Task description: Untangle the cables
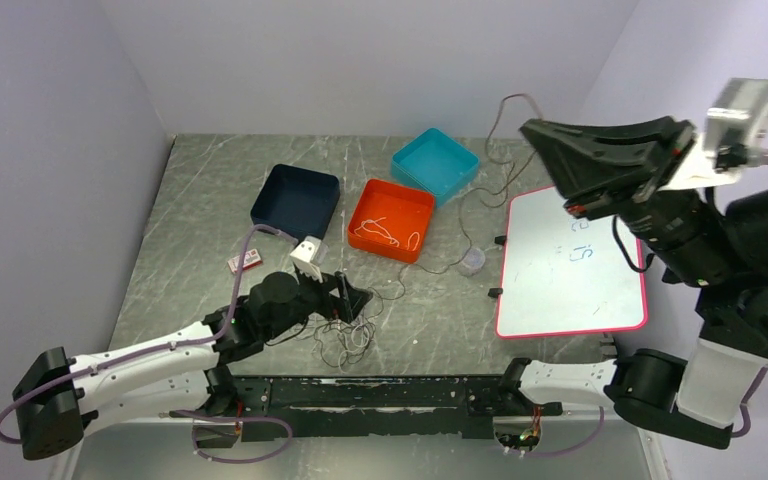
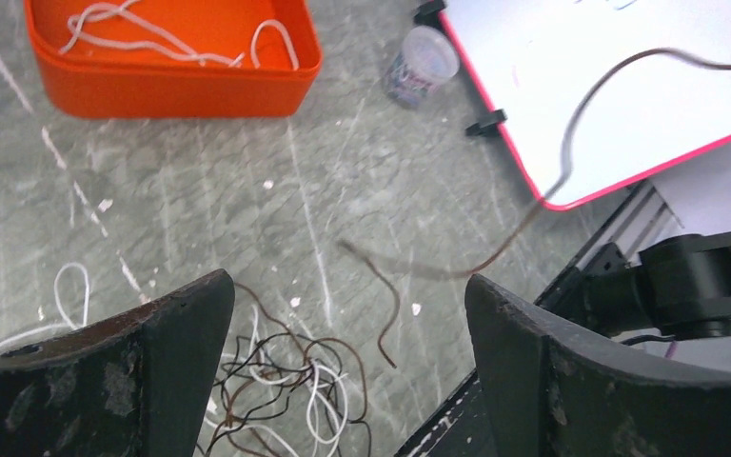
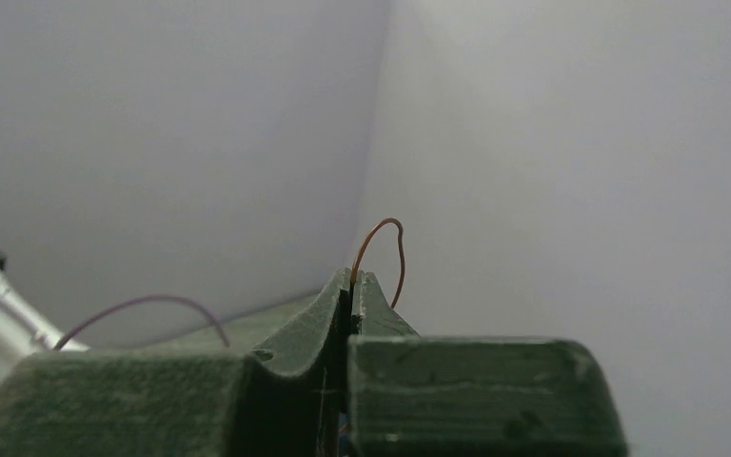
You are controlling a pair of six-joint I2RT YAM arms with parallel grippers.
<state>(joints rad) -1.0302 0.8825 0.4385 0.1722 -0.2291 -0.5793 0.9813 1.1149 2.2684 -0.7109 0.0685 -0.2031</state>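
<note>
Brown cable [image 3: 381, 222], thin and springy, is pinched between the tightly pressed fingers of the right gripper [image 3: 354, 278], with a short hairpin loop standing above the fingertips. That gripper is held high at the far right, close to the pale matte walls. From it the strand is carried down in a long slack curve across the glossy, pink-framed whiteboard [image 2: 628, 86] towards the grey bench [image 2: 200, 190], whose surface is veined like marble and heavily scratched. Whether its lower end rests on the bench cannot be told, as it is blurred.

A tangle [image 2: 286, 390] of fine wires, dark, brown and white, is heaped in overlapping curls at the near edge of the bench. Directly above it the left gripper [image 2: 345, 286] is spread wide, its scuffed matte black fingers [image 2: 143, 381] well apart and nothing held between them.

White cables [image 2: 181, 48] are laid in loose loops inside an orange tray [image 2: 171, 90], a smooth plastic square with rounded corners. A navy tray [image 1: 296, 200] and a teal tray [image 1: 436, 163] of the same shape are set beside it, farther back. A small clear lidded pot [image 2: 421, 59] is stood between the orange tray and the whiteboard.
</note>
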